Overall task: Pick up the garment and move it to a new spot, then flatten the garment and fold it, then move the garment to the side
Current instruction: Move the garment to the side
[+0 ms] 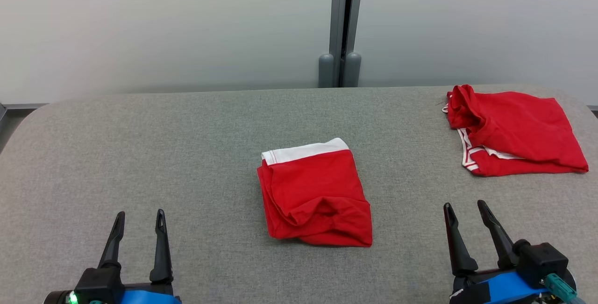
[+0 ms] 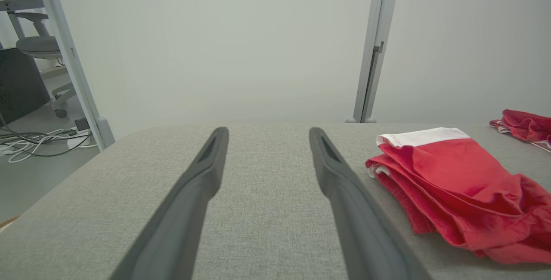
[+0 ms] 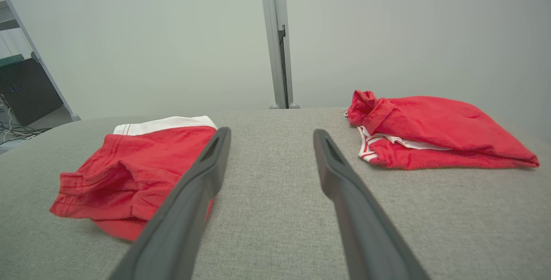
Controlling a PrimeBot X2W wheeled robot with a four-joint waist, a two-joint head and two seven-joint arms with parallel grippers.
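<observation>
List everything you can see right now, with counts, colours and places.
folded garment: one, red with white waistband, middle of the table
other garment: one, red with white trim, far right of the table
table: one, grey, under both garments
post: one, grey, behind the table
chair: one, pale grey, beyond the table's left end
cables: several, white and dark, floor near the chair
left gripper: one, dark, open, near left
right gripper: one, dark, open, near right
</observation>
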